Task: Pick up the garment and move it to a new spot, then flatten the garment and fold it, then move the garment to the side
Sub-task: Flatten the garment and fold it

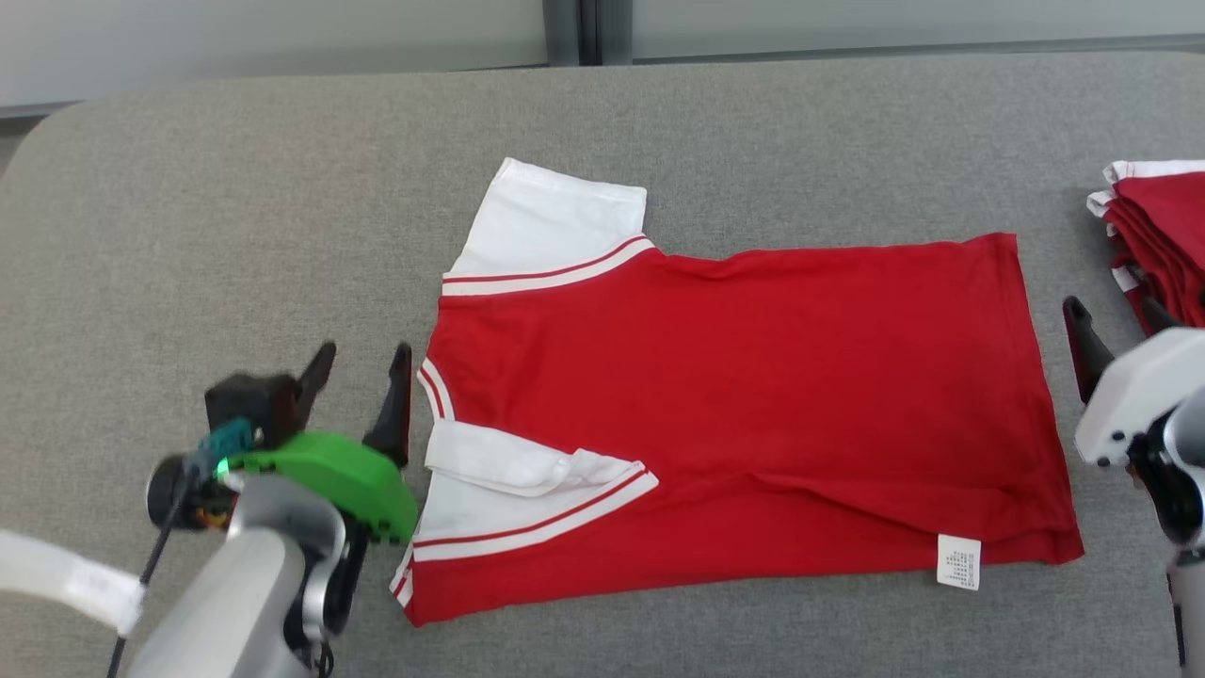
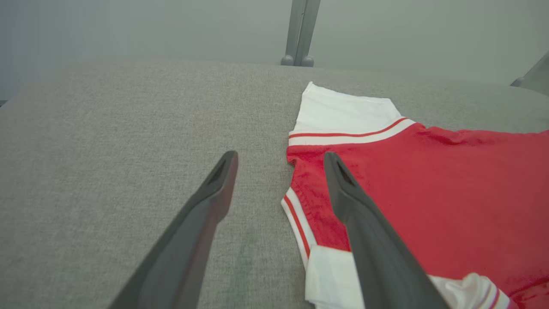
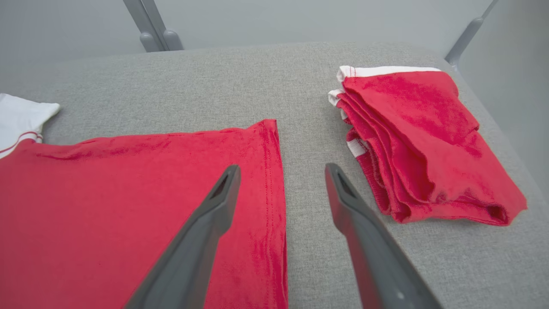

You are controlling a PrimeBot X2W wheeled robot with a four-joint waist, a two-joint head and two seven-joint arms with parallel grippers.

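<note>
Padded table (image 1: 235, 188) and plain partitions (image 1: 282, 38) suggest a lab.

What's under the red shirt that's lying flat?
The red shirt lies spread on the grey table, which shows all around it. Anything else beneath is covered by the cloth, so I cannot tell.

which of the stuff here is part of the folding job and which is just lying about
In the job: red short-sleeved shirt with white striped sleeves, laid out; left gripper, open, by its collar; right gripper, open, at its hem.
Lying about: folded pile of red garments at the right; grey fabric table.
</note>
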